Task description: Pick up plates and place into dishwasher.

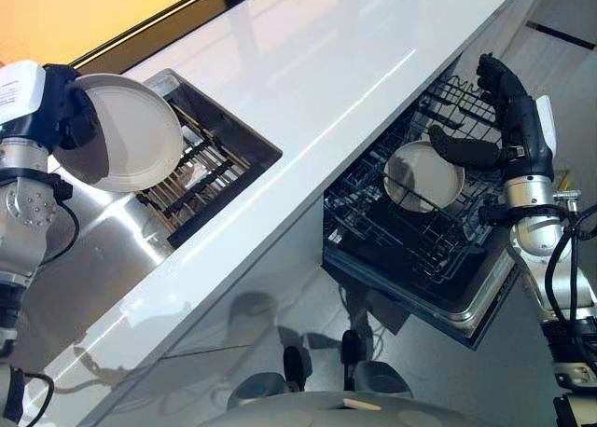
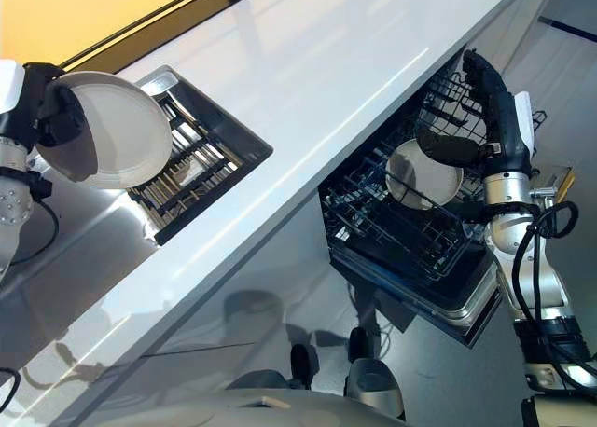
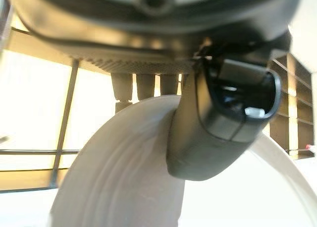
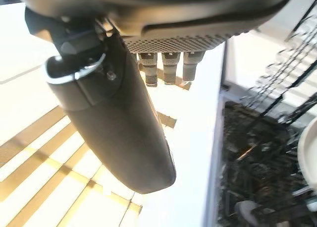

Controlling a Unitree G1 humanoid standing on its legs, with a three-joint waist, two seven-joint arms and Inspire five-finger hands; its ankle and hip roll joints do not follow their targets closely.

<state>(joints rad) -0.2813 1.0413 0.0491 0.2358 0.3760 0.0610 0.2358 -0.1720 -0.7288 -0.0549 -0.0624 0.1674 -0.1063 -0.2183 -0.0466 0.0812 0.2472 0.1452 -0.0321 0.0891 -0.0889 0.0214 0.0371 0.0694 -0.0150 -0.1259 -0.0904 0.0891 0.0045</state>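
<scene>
The left hand (image 1: pixel 65 110) pinches a white plate (image 1: pixel 131 133) by its rim above the sink rack (image 1: pixel 201 171), well apart from the dishwasher (image 1: pixel 420 231). The right hand (image 1: pixel 499 105) hangs open and empty over a plate already racked (image 1: pixel 424 175). An edge-only pinch could slip while crossing the surface (image 1: pixel 308 91).

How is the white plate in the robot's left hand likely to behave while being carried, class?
The white plate looks rigid, so it should keep its shape. Its glossy surface probably makes it slippery. The left hand pinches only its rim, so it might tilt or slip.
</scene>
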